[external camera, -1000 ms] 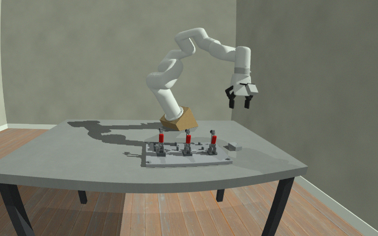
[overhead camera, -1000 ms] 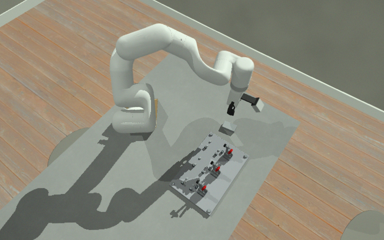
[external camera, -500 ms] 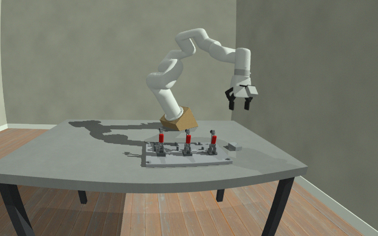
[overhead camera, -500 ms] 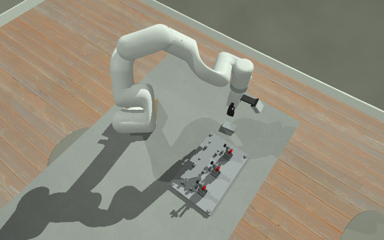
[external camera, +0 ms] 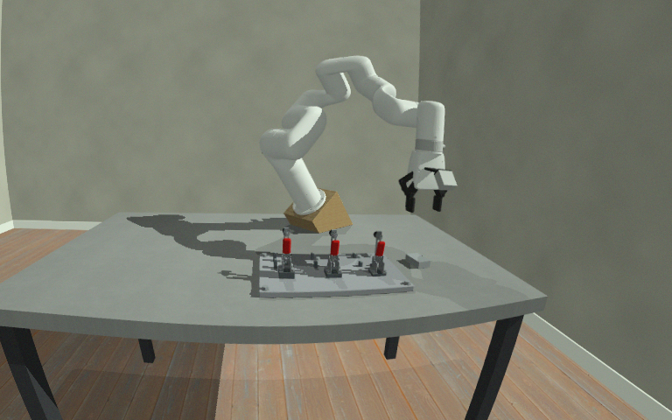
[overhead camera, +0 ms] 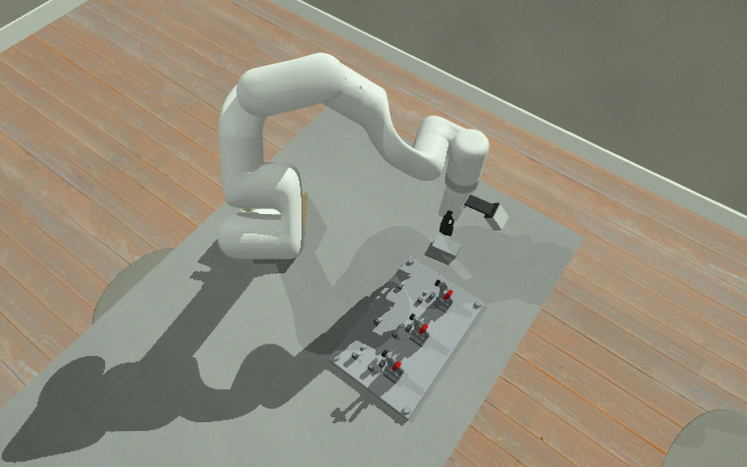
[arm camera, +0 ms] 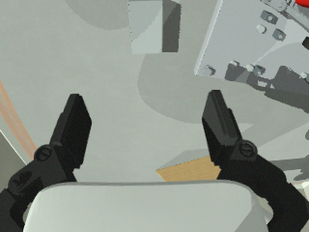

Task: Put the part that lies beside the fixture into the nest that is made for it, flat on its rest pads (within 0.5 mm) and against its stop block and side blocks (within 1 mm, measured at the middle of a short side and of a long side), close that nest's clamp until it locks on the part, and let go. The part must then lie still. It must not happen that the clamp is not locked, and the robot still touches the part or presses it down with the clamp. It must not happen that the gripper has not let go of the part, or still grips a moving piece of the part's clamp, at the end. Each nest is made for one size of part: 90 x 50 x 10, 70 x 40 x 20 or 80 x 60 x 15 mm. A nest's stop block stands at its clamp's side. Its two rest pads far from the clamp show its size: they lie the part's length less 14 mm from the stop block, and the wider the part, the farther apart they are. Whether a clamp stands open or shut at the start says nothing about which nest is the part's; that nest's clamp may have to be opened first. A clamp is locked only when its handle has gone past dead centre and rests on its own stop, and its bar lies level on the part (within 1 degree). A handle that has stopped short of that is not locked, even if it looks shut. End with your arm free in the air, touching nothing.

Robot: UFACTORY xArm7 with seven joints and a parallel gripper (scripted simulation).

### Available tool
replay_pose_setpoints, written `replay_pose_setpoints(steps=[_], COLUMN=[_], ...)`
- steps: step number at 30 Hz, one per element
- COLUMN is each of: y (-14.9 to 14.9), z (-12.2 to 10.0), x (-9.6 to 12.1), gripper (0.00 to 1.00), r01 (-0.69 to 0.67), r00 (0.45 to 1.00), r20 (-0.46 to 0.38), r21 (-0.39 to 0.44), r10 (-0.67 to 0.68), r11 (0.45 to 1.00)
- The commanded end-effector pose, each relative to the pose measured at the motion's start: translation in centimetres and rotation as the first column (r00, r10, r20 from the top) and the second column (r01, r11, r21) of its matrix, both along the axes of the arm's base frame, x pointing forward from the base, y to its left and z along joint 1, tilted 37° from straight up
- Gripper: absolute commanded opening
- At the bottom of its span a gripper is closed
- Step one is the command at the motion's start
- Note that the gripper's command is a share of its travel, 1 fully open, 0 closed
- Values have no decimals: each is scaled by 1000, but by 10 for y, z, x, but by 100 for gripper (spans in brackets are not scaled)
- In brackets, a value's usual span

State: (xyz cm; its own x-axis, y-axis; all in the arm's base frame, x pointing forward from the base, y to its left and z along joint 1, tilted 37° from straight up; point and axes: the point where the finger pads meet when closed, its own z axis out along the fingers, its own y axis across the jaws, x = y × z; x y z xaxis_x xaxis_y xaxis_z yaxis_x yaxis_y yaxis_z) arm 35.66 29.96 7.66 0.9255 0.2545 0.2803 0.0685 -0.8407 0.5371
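Note:
The part (overhead camera: 444, 246) (external camera: 416, 260) (arm camera: 146, 28) is a grey block. It lies on the table beside the fixture's corner. My gripper (external camera: 423, 204) (arm camera: 145, 105) is open and empty, high above the table. In the wrist view the part lies beyond the fingertips, near the top edge. The fixture plate (overhead camera: 446, 352) (external camera: 329, 287) (arm camera: 212, 48) carries three nests in a row with small pads and blocks. Each nest has a clamp with a red handle (overhead camera: 397, 365) (overhead camera: 423, 328) (overhead camera: 448, 294) (external camera: 286, 246) (external camera: 334, 248) (external camera: 380, 248). All three bars look raised, so the clamps appear open. Which nest fits the part I cannot tell.
The arm's wooden base block (external camera: 324, 218) (arm camera: 188, 170) stands on the table (overhead camera: 285, 428) (external camera: 173, 291) behind the fixture. The arm's shadow falls across part of the fixture. Bolt heads (overhead camera: 406, 410) (external camera: 263, 288) sit at the plate's corners.

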Motion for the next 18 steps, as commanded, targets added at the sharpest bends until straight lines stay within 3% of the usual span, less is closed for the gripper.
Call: replay_pose_setpoints(steps=[1,18], y=[-8,-41], z=[-15,-70], x=[8,34], gripper=[100,100], r01=[-2,-2], r00=[1000,1000], r20=[1,1], r21=[3,3], r10=[2,2], r11=[1000,1000])
